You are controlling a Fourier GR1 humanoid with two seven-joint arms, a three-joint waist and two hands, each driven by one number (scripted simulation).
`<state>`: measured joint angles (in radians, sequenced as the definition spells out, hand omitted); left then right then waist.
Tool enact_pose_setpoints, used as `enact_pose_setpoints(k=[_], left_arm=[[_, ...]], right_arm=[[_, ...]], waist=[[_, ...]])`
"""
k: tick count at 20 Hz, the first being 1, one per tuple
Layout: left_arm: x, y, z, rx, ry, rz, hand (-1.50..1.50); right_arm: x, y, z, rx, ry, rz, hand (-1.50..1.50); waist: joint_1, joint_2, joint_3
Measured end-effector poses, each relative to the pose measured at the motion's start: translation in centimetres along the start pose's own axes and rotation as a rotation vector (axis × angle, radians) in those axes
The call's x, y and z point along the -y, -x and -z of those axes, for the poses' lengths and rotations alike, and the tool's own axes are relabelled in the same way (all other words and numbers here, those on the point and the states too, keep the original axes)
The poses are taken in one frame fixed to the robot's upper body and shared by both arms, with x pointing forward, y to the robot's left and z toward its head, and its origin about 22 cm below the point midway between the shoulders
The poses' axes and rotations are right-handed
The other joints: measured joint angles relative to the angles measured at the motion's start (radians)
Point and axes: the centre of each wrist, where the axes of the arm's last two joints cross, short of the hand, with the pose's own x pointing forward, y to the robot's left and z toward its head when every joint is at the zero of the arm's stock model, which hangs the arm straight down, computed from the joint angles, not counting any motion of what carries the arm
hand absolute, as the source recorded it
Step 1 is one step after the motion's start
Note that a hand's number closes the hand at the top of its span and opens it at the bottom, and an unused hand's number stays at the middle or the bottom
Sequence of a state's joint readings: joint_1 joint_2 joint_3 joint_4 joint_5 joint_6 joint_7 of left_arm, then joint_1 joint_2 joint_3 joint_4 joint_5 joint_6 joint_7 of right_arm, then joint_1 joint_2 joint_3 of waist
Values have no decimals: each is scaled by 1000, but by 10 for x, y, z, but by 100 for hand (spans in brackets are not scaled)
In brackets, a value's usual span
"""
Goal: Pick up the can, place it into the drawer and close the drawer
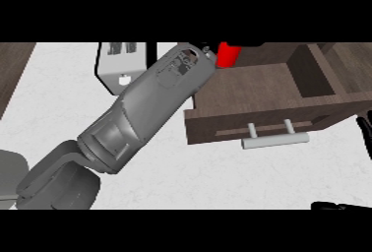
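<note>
The red can (228, 54) shows at the top of the head view, just past the open drawer's back left corner. My left forearm runs from the lower left up to it. The left hand (207, 49) is mostly hidden behind the wrist; black fingers show on both sides of the can and over its top, curled round it. The brown wooden drawer (240, 93) is pulled out, its inside bare, with a pale bar handle (274, 141) on its front. Only slivers of my right hand (364, 134) show at the right edge.
A white appliance (120, 64) with dark slots stands on the counter left of my left forearm. A brown cabinet body (341, 64) lies behind the drawer at the right. White counter (240, 177) spreads in front of the drawer.
</note>
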<state>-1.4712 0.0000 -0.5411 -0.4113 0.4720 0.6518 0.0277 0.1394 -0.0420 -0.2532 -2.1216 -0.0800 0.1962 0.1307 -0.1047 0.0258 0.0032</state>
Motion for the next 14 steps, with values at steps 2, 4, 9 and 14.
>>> enact_pose_setpoints(k=[2,4,9,14], left_arm=[[0,7,-1,6,1,17,150],[1,9,-2,15,-4,32,150],[0,17,-2,5,-38,54,-150],[-2,29,-3,-6,-75,57,-150]], right_arm=[[-1,0,3,8,0,-1,-150],[-2,-2,6,11,-5,-4,-150],[-4,-6,10,20,-19,-6,-150],[-4,-8,11,20,-23,-10,-150]], waist=[[-4,2,0],[-10,3,0],[-22,6,0],[-25,7,0]])
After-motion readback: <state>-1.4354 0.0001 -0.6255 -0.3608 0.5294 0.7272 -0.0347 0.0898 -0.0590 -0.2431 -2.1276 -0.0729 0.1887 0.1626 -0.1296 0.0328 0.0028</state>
